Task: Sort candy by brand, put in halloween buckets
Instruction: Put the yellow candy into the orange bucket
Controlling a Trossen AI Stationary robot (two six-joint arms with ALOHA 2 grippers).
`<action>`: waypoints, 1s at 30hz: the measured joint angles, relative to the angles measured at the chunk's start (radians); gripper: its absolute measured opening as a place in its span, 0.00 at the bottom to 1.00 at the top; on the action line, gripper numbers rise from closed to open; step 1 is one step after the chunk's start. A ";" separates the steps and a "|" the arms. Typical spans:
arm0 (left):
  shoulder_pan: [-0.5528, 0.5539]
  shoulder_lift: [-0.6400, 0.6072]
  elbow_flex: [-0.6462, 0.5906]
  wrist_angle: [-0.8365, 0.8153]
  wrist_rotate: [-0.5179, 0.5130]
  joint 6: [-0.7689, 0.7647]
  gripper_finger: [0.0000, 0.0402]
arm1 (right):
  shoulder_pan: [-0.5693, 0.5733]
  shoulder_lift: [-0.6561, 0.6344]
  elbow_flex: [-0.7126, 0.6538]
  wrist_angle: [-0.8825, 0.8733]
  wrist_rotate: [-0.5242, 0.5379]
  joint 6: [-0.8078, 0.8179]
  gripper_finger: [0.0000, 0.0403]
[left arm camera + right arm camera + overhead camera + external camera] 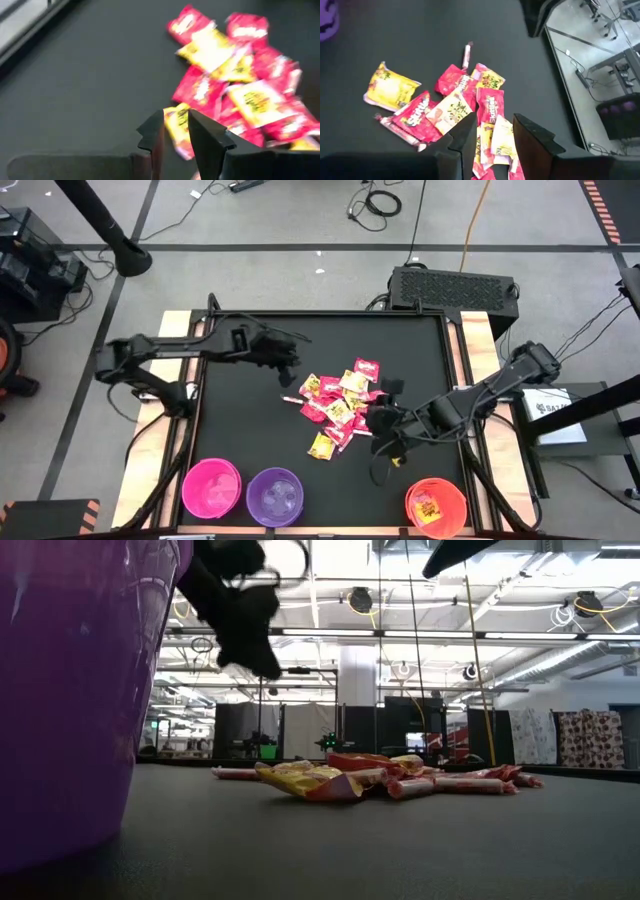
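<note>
The candy (pixel 338 402) lies in a loose heap of red, yellow and pale packets at the middle of the black mat; it also shows in the low view as candy (pixel 370 780). Three halloween buckets stand along the near edge: pink (pixel 211 488), purple (pixel 275 496) and orange (pixel 436 506), the orange one with a yellow packet (pixel 428 504) inside. My left gripper (pixel 291 368) hovers open just left of the heap, its fingers (pixel 206 135) apart with nothing between them. My right gripper (pixel 376 422) hovers open at the heap's near right side, its fingers (pixel 532 137) also bare.
The purple bucket (pixel 60 690) fills the low view's left side. A single yellow packet (pixel 320 446) lies apart, nearer the buckets. Wooden side rails (pixel 478 350) border the mat, with a black box (pixel 452 288) beyond the far edge. Bare mat (pixel 240 420) lies left of the heap.
</note>
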 joint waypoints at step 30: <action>-0.074 0.268 0.004 0.034 -0.005 -0.124 0.51 | -0.059 -0.003 0.000 -0.006 -0.029 -0.037 0.29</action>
